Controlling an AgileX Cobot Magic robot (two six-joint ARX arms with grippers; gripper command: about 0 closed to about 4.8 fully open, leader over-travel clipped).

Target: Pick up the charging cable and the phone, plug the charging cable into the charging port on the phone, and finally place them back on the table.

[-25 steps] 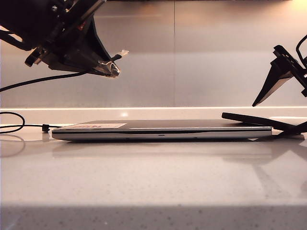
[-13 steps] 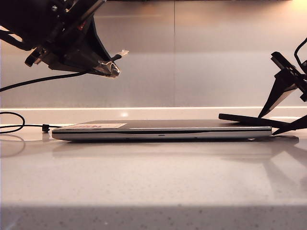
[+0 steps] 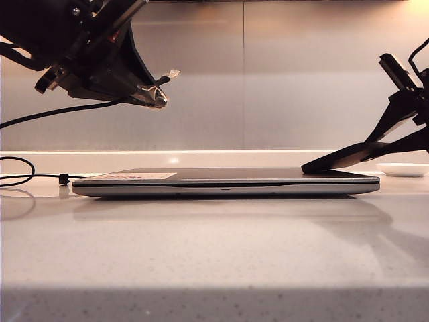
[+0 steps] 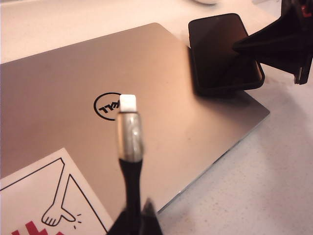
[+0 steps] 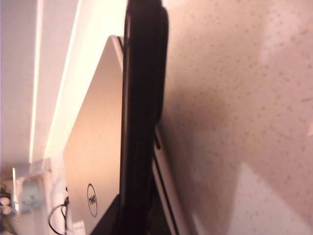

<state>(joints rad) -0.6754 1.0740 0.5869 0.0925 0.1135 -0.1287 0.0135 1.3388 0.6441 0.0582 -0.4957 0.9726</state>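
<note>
My left gripper hangs high at the left, shut on the charging cable. The cable's silvery sleeve and white plug tip stick out past the fingers, above the laptop. The rest of the cord trails down to the table at the far left. At the right, the black phone is tilted, its near end resting on the laptop and its far end raised. My right gripper is shut on that raised end. The right wrist view shows the phone edge-on. The charging port is too small to make out.
A closed silver laptop with a pinkish label lies across the middle of the table. A small white dish sits behind the right gripper. A pale wall stands at the back.
The right gripper's fingers have closed on the phone and tipped its right end up off the surface, uncovering the white dish. The left gripper and cable have stayed still.
</note>
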